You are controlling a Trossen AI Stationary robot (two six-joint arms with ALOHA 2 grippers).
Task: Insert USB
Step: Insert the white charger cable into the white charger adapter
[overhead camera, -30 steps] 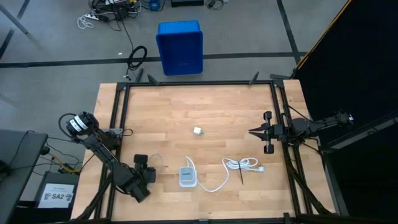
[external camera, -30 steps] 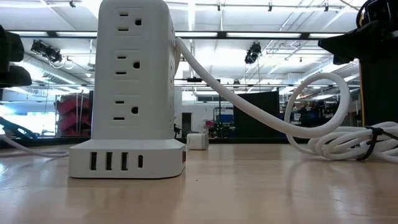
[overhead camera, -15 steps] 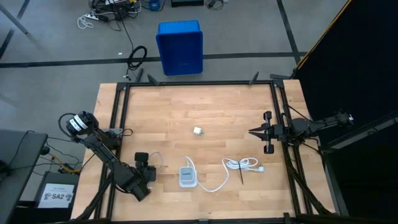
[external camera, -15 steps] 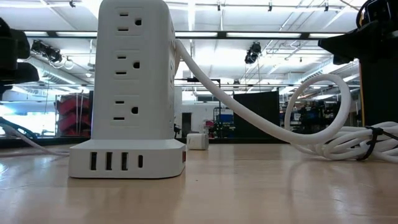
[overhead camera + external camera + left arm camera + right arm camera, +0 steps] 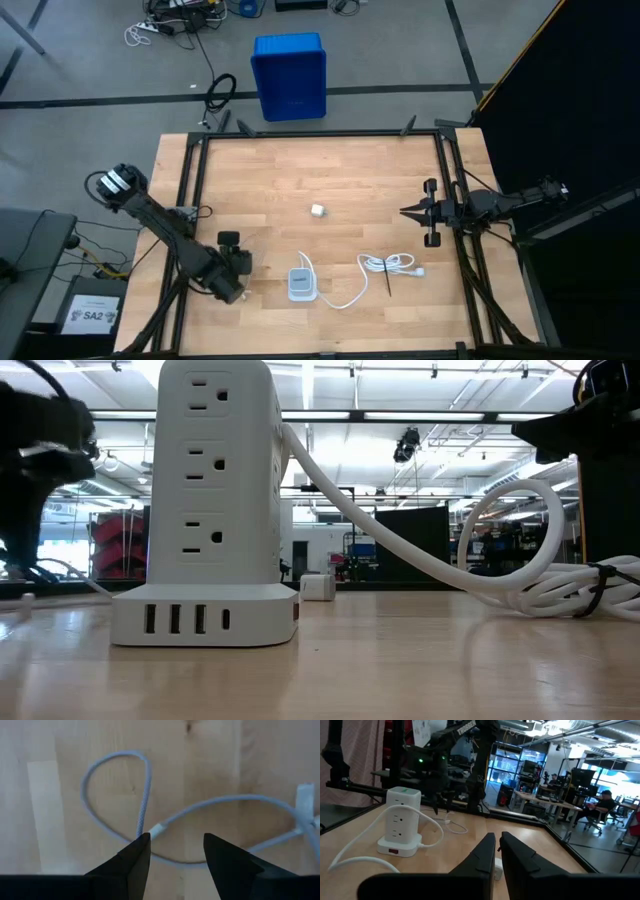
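Note:
The USB [image 5: 145, 795], a thin whitish-grey cable, lies in loops on the wooden table near the left, and one small white plug end [image 5: 157, 828] shows. My left gripper [image 5: 174, 845] hangs open above it, pointing steeply down, with the plug just ahead of its fingertips. In the high view my left gripper [image 5: 232, 265] is left of the white power strip tower [image 5: 301, 284], which stands upright on its base [image 5: 205, 622]. My right gripper [image 5: 405, 211] waits shut and level at the table's right edge.
A thick white cord [image 5: 388, 266] bundled with a black tie runs from the tower toward the right. A small white charger block [image 5: 317, 211] sits mid-table. Bare wood lies toward the far edge. A blue bin [image 5: 290, 75] stands on the floor beyond the table.
My left arm has swung, carrying its gripper a little up and toward the table's far edge, closer to the tower. Its fingers have stayed open. The cable has shifted, but the tower has not moved.

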